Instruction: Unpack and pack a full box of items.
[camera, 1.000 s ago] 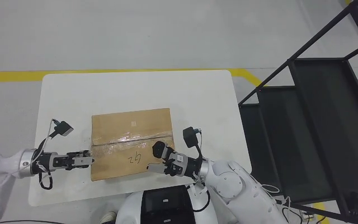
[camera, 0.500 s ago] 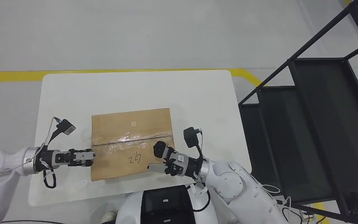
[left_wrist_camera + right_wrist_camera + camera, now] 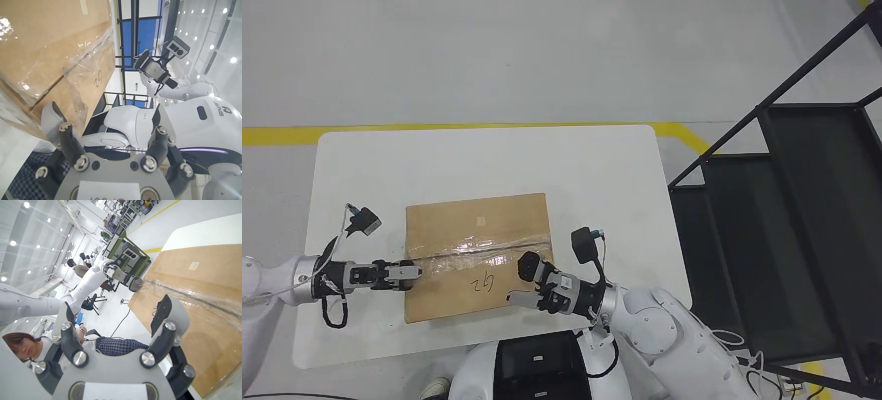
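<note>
Big white surface (image 3: 492,160), looks pretty slick. Plonked toward its near edge: the cardboard box (image 3: 477,225), flaps shut, sealed along the middle seam with crinkly clear tape (image 3: 477,256). Left claw (image 3: 408,272) spread wide, right at the tape's left end, just beside the box's side. Right claw (image 3: 524,282) also gaping, holding nothing, hanging over the lid's near right part. Biggest worry, imo: shoving the whole box sideways instead of catching the tape, given zero pinning from above. Could also just pinch loose film and rip off a sliver, leaving the seam sealed.
</note>
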Available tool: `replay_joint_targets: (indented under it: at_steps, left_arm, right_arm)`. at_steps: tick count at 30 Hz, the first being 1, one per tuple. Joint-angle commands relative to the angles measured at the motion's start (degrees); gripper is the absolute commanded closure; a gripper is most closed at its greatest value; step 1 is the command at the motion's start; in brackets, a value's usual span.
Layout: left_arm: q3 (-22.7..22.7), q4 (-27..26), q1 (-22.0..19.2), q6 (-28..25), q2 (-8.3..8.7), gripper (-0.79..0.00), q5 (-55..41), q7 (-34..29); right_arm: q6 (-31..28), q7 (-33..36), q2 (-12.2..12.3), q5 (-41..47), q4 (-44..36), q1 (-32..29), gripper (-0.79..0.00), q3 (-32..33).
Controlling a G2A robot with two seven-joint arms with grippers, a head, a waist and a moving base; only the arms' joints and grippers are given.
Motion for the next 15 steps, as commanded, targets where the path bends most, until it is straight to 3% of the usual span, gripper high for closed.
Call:
replay_joint_targets:
  at_steps: [1, 2, 3, 5, 8, 9, 10, 11, 13, 15]
  left_arm:
    - [-0.06, -0.35, 0.11, 0.24, 0.04, -0.243, 1.64, 0.92]
    - [-0.02, -0.61, 0.19, 0.39, 0.05, -0.203, 2.19, 1.28]
    - [0.04, -0.83, 0.25, 0.55, 0.08, -0.215, 2.86, 1.36]
    - [0.09, -1.06, 0.24, 0.57, 0.17, -0.351, 4.75, 1.39]
    - [0.32, -1.44, 0.06, 0.91, 0.26, -0.317, 7.15, 1.66]
    - [0.42, -1.51, 0.00, 1.12, 0.27, -0.274, 7.58, 1.72]
    - [0.49, -1.63, -0.13, 1.27, 0.29, -0.182, 8.10, 1.75]
    - [0.57, -1.68, -0.22, 1.45, 0.30, -0.151, 8.36, 1.84]
    - [0.66, -1.78, -0.53, 1.79, 0.34, 0.000, 9.18, 1.97]
    - [0.79, -1.86, -0.79, 2.14, 0.36, 0.000, 10.19, 2.56]
  right_arm:
    - [-0.02, 0.03, 0.04, 0.01, 0.02, 0.03, -0.785, -0.05]
    - [-0.03, 0.05, 0.06, 0.04, 0.03, 0.07, -0.785, -0.06]
    - [-0.03, 0.05, 0.07, 0.07, 0.04, 0.10, -0.785, -0.07]
    - [-0.04, 0.03, 0.11, 0.11, 0.09, 0.14, -0.785, -0.10]
    - [0.04, -0.12, 0.17, 0.20, 0.17, 0.15, -0.785, -0.10]
    - [0.04, -0.12, 0.19, 0.23, 0.18, 0.17, -0.785, -0.08]
    - [0.02, -0.11, 0.21, 0.27, 0.18, 0.18, -0.785, -0.05]
    - [0.04, -0.18, 0.24, 0.34, 0.17, 0.18, -0.785, 0.02]
    - [0.03, -0.21, 0.29, 0.40, 0.16, 0.15, -0.785, 0.08]
    - [0.05, -0.30, 0.33, 0.41, 0.12, 0.11, -0.785, 0.10]
